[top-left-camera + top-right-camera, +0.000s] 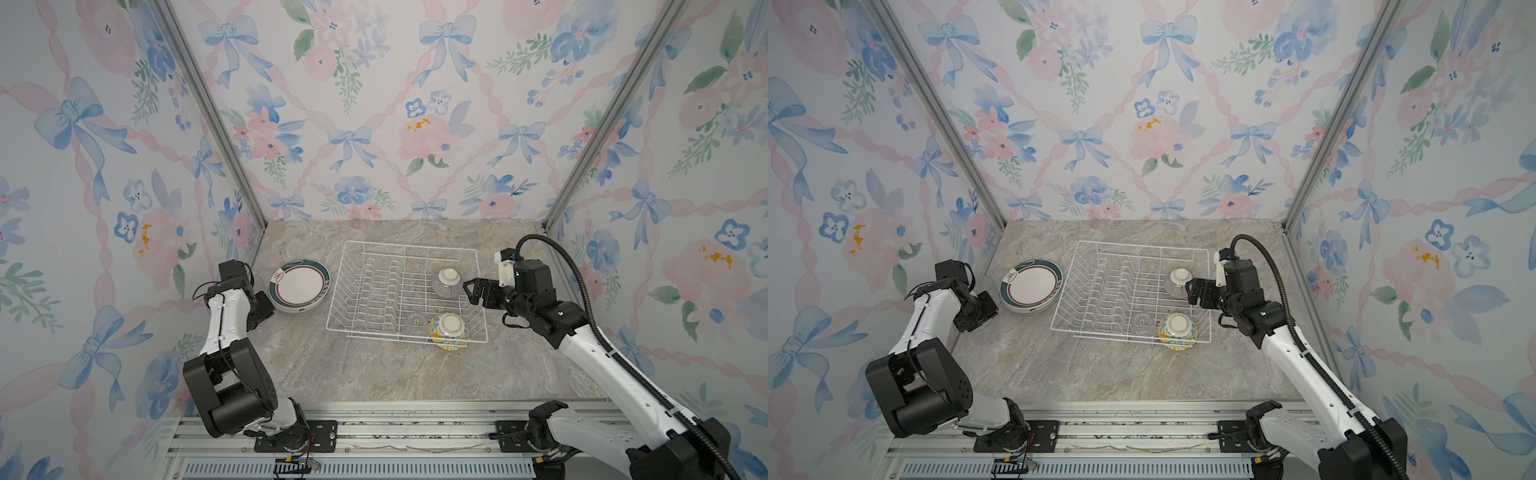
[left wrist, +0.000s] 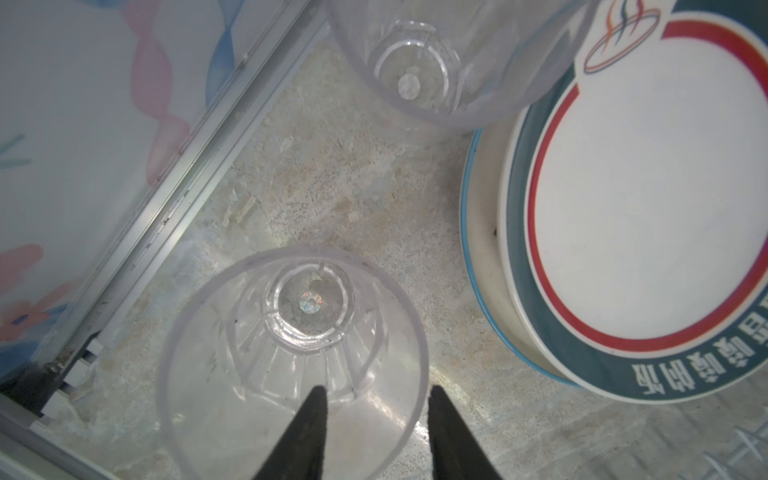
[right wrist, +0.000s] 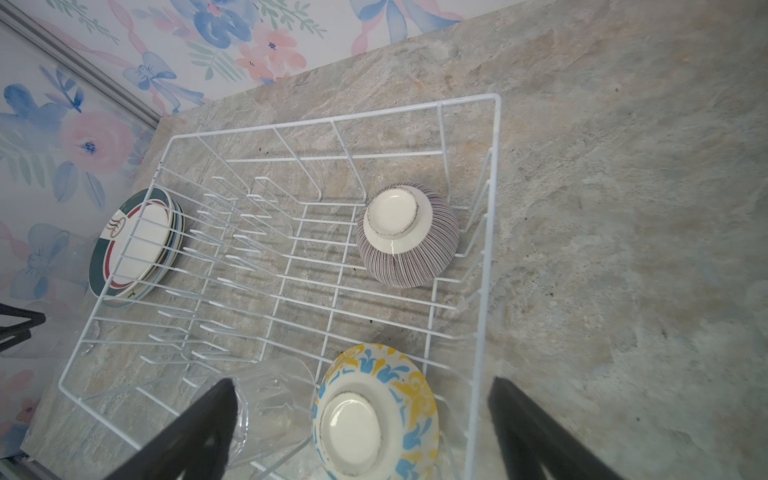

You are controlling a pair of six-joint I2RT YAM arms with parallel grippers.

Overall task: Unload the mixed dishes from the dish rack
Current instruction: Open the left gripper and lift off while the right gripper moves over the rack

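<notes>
Left claw [image 2: 376,390] sat partly parted astride the wall of an upright clear cup [image 2: 249,332] on the counter [image 2: 332,187], gripping nothing, right claw [image 1: 467,291] gaped wide, empty, beside the purple-striped bowl [image 1: 446,282] in the dish rack [image 1: 409,245].

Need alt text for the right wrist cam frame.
White wire dish rack on a marbled countertop holds an upturned purple-striped ceramic bowl, an upturned yellow-and-blue ceramic bowl and a clear glass cup. The right end effector, open, shows in the foreground; stacked round plates lie outside the rack.
</notes>
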